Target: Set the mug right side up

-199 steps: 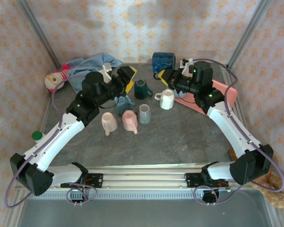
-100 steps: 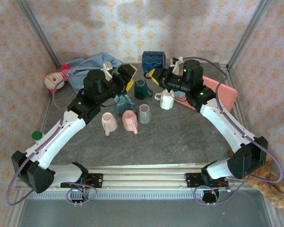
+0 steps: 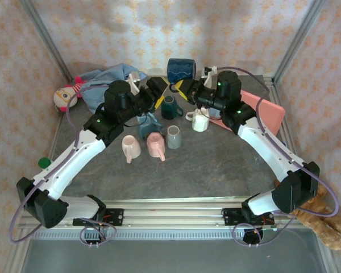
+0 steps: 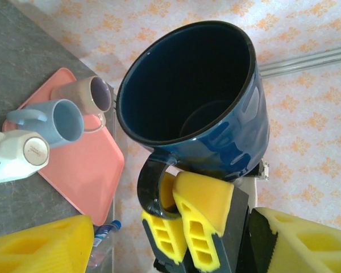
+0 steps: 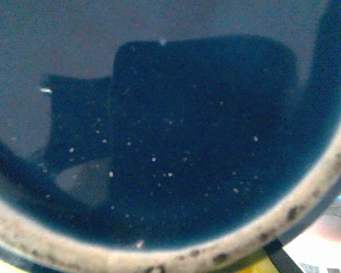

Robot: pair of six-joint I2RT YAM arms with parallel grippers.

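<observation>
The blue mug (image 3: 180, 69) has moved left; seemingly eight other mugs (image 3: 156, 145) sit below.

Dark blue mug (image 3: 180, 70) sideways, aloft.

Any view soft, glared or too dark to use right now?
Right wrist: navy mug too close, soft focus, dim reflections in the glaze. Left wrist: sharp on the mug, glare on its side, interior dark. Top external: sharp, even light, faint shadows on the back wall.
</observation>
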